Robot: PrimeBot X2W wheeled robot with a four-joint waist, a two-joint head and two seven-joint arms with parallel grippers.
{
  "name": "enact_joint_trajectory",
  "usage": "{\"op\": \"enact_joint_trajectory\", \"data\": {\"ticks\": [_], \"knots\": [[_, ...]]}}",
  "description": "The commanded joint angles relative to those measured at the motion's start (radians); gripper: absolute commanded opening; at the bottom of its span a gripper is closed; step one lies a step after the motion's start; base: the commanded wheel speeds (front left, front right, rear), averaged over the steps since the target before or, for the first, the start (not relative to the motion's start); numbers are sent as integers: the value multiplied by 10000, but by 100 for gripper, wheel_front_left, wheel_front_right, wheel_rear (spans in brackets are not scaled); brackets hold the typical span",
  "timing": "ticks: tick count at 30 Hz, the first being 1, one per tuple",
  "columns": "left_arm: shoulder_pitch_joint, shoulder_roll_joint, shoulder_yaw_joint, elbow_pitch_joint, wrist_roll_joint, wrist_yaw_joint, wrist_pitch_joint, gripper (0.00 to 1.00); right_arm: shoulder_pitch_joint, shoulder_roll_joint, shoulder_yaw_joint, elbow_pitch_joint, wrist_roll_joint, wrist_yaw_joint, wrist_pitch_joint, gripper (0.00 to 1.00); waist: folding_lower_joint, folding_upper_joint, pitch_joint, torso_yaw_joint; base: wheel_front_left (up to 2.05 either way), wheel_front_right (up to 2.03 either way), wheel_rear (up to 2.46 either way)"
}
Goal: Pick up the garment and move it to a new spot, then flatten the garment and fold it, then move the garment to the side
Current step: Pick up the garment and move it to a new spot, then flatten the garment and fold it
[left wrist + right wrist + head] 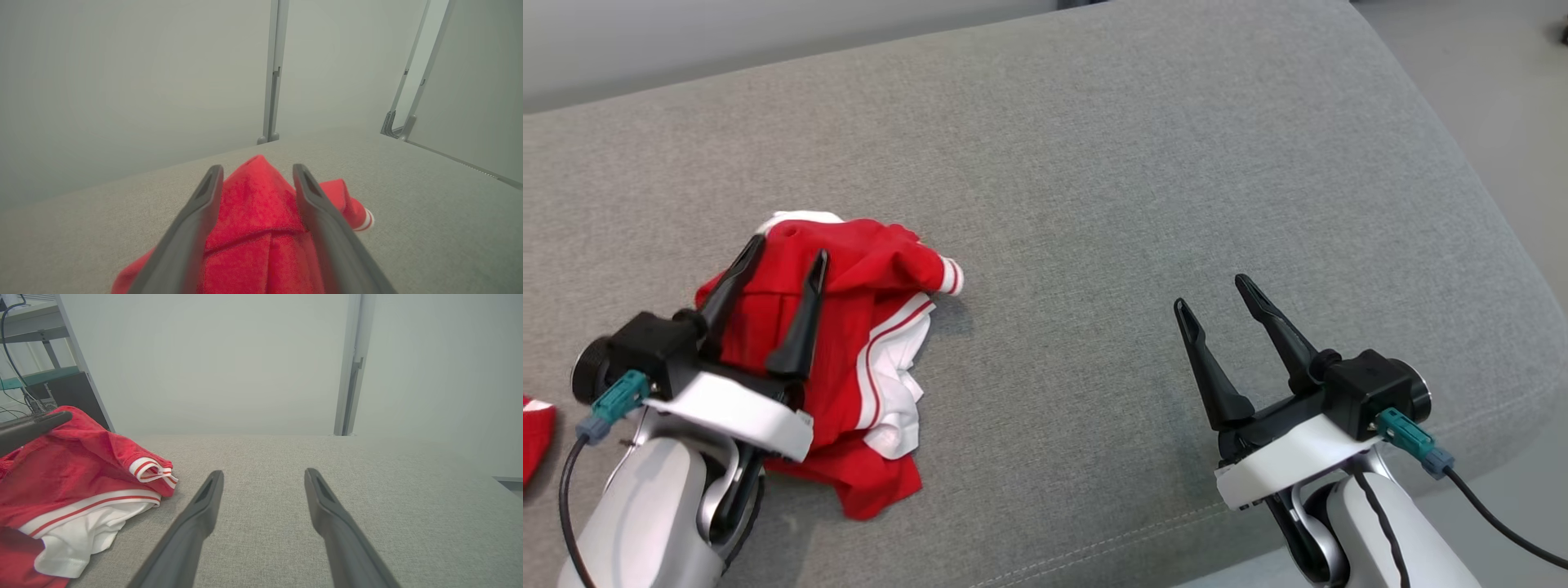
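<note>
No lettering, label, brand, number or sign can be read anywhere in these views.

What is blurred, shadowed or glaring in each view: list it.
Head view: even, glare-free light; the garment casts a soft shadow on the grey cushion. Left wrist view: the left gripper blurs near the lens. Right wrist view: garment trim sharp, wall hazy.

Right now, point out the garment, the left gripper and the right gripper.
garment [882, 261], head view, red fabric near its upper fold.
left gripper [788, 247], head view, midway between its fingertips.
right gripper [1211, 292], head view, midway between its fingertips.
</note>
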Motion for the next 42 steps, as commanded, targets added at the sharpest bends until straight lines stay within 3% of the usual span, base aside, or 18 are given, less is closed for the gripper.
{"op": "enact_joint_trajectory", "data": {"ticks": [1,16,31,42], "knots": [[-78,263,498,-119,120,4,-53,100,19,68,123,-195,-23,14,-118,100,0,0,-85,120,0,0,0],[1999,-626,2324,-169,477,4,-53,100,-494,68,621,1294,384,14,-118,100,0,0,-1349,2055,0,0,0],[2944,-1079,2034,-509,444,4,-53,100,-868,68,2099,3648,1703,14,-118,100,0,0,-1552,4368,0,0,0],[2685,-1030,1353,-662,218,4,-53,100,-1339,68,2409,4816,2075,14,-118,100,0,0,-1314,5334,0,0,0]]}}
